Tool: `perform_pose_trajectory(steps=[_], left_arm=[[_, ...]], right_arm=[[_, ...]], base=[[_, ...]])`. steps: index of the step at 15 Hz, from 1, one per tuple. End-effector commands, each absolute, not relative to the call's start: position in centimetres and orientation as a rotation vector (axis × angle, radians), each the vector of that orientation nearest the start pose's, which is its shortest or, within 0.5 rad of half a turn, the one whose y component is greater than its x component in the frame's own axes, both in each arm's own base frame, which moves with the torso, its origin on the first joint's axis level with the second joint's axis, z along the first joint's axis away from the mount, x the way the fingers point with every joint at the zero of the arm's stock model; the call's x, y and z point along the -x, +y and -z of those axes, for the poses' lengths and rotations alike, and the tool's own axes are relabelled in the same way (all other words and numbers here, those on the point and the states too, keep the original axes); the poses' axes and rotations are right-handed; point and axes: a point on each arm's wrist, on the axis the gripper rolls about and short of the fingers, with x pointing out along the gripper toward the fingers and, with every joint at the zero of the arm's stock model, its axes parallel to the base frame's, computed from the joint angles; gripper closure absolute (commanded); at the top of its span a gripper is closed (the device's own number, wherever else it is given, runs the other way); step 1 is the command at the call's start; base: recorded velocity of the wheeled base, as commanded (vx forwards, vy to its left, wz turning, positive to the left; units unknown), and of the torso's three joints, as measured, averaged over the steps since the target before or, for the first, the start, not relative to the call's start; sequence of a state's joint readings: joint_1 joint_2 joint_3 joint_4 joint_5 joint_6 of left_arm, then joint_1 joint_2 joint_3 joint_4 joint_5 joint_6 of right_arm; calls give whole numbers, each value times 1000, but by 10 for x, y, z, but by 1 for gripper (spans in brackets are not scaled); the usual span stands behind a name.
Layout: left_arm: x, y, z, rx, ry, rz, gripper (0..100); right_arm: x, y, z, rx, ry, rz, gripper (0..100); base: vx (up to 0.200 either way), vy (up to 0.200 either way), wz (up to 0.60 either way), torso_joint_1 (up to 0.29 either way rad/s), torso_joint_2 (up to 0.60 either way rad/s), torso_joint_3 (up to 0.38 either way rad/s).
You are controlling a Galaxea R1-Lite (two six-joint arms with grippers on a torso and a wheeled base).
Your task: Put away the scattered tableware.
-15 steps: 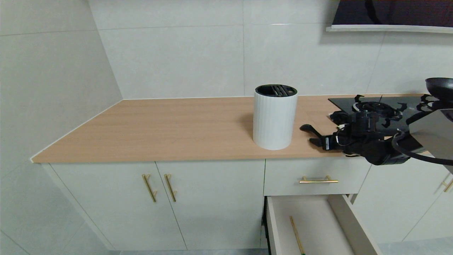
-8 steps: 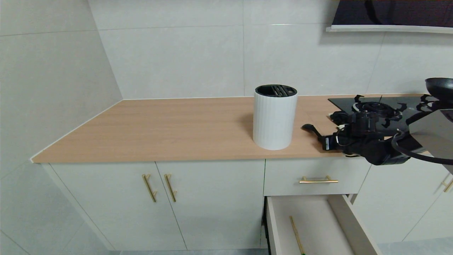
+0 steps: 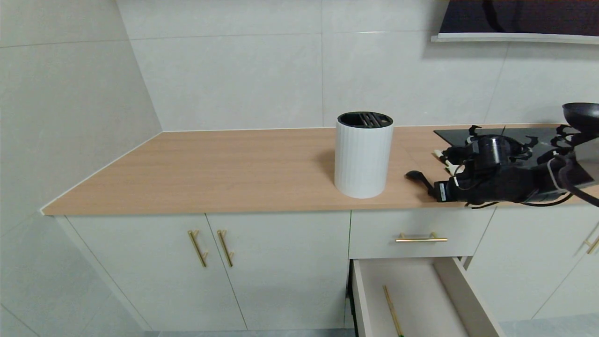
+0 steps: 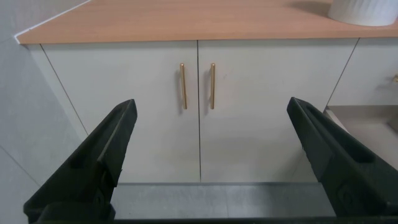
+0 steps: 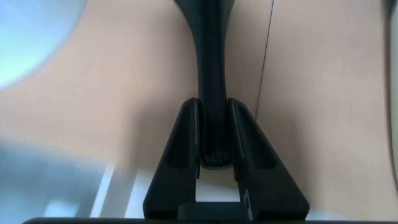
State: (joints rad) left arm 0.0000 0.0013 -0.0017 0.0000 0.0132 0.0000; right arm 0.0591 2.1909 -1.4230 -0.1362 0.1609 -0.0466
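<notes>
The wooden tabletop runs left to right along the tiled wall, with pale cabinet doors below its left part. Lower right, under a shut drawer, a second drawer stands pulled out toward the near side. A thin chopstick lies lengthwise on its floor. A black gas hob sits at the far right of the tabletop.

A white ribbed utensil holder with a black slotted top stands upright near the middle of the tabletop, close to the near edge. Just right of it, the right end effector is clamped on the handle of a black utensil. The right wrist view shows both fingers pressed against the slim handle. The utensil's rounded head points left toward the holder but stays apart from it — whether it touches the wood, I cannot tell.

The left end effector hangs low in front of the cabinet doors — fingers spread wide, holding nothing.
</notes>
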Motion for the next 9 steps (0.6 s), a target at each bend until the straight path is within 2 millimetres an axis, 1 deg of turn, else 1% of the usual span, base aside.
perform_pose_trajectory(steps=[1,3,5,6,7,8,9], left_arm=[[23,0,-76,0,0,-14,0],[23,0,-76,0,0,-14,0],[23,0,-76,0,0,-14,0],[23,0,-76,0,0,-14,0],[23,0,-76,0,2,-14,0],[23,0,-76,0,0,-14,0],[23,0,-76,0,0,-14,0]], right_arm=[[-412,33,-169,9,601,-237,100],[-393,43,-191,-24,649,-250,100],[-373,51,-209,-35,641,-266,100],[-350,58,-221,-52,661,-280,100],[-335,60,-224,-56,681,-287,100],[-326,59,-224,-59,694,-288,100],[-317,58,-219,-55,714,-283,100]], base=[[0,0,0,0,0,0],[0,0,0,0,0,0],[0,0,0,0,0,0],[0,0,0,0,0,0],[0,0,0,0,0,0],[0,0,0,0,0,0],[0,0,0,0,0,0]])
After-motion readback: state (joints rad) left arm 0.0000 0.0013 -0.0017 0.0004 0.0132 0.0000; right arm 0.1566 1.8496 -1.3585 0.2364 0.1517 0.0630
